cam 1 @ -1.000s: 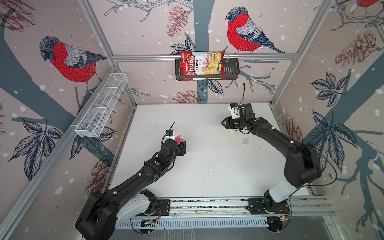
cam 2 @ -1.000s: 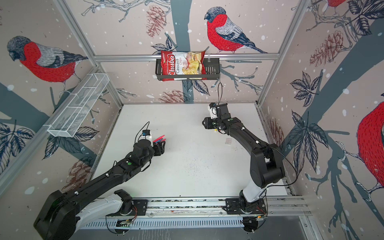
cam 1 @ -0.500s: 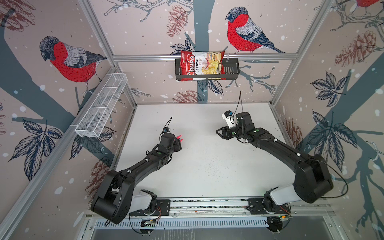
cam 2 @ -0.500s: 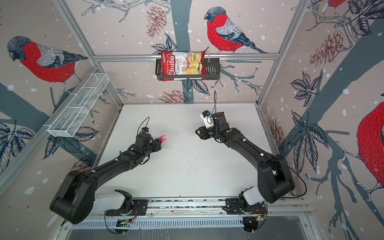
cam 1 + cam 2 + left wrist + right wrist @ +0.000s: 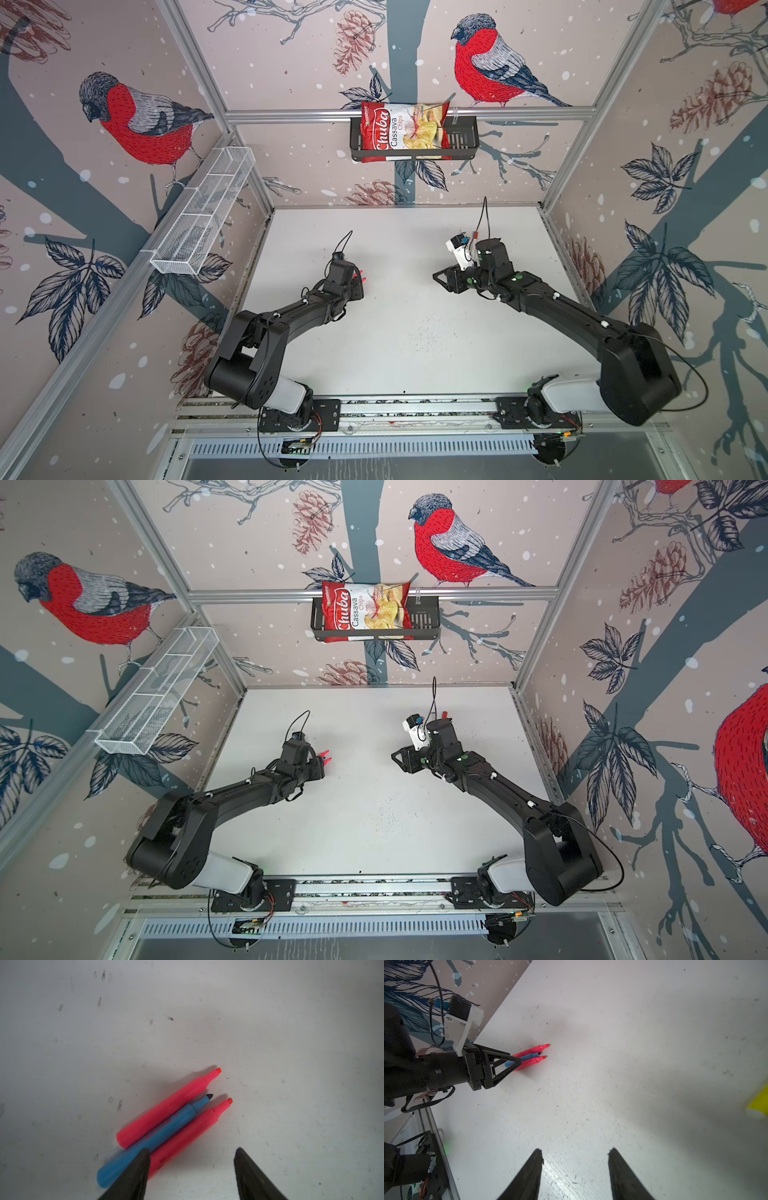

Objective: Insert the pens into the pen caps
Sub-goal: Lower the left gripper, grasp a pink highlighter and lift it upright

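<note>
In both top views the left gripper (image 5: 358, 286) (image 5: 321, 767) sits low over the left half of the white worktop (image 5: 415, 353); only the red-tipped ends of the pens (image 5: 361, 276) (image 5: 326, 756) poke out past it, the rest hidden under the wrist; the right gripper (image 5: 439, 277) (image 5: 397, 757) faces it from well apart, across the middle; from up here neither pair of fingers is clear enough to read. On the back wall a black basket (image 5: 463, 141) holds a bag of chips (image 5: 399, 131); a white mesh tray (image 5: 199, 216) hangs on the left wall; both are far from the arms.

In the left wrist view three uncapped pens lie side by side, touching, with their tips pointing the same way: a pink pen (image 5: 166, 1108), a blue pen (image 5: 162, 1134) in the middle, a second pink pen (image 5: 191, 1132); the left fingers (image 5: 133, 1176) stand apart; one covers part of the blue pen's side and the rear end of the second pink pen, the other is over scuffed worktop clear of them; whether that finger touches the pens I cannot tell.

In the right wrist view the right fingers (image 5: 527, 1178) are apart above the worktop; ahead, the left gripper hides the pens' rear ends, the blue one showing through a finger's open frame; a yellow piece (image 5: 758, 1103) with a whitish end is blurred and cut off at the edge; pen or cap, I cannot tell.
</note>
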Tool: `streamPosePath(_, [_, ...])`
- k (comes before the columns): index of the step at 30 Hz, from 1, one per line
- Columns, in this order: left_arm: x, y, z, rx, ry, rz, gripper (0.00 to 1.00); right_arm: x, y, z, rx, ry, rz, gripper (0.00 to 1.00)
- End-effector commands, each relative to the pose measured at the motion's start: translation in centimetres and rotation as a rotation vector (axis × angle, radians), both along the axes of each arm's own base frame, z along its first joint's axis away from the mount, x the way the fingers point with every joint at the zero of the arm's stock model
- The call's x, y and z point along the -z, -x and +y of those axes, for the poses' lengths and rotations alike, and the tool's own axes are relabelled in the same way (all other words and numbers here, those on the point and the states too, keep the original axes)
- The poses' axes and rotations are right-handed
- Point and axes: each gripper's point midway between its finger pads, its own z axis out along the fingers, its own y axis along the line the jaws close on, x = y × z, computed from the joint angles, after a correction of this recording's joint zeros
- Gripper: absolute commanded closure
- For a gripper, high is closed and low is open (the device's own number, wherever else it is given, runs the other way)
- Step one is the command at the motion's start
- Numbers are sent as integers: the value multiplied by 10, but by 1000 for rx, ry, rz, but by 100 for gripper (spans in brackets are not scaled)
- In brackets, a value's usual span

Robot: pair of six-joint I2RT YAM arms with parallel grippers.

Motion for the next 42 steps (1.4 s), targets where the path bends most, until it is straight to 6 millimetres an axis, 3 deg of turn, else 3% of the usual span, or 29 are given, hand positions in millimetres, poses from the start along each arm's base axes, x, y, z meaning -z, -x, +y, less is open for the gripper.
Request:
streamPosePath(1, [2, -3, -2, 17, -7, 10, 35, -11, 1, 2, -3, -36, -32, 47])
streamPosePath(14, [11, -10, -7, 30, -14, 57, 36, -8, 14, -10, 15, -32, -40, 46])
streamPosePath(16, [12, -9, -7, 33, -11, 60, 36, -16, 16, -11, 17, -44, -61, 46])
streamPosePath(28, [19, -1, -8, 49, 1, 78, 39, -20, 15, -11, 23, -54, -70, 46])
streamPosePath(42, [35, 18, -37, 178, 52, 152, 47, -21, 14, -11, 37, -70, -71, 46])
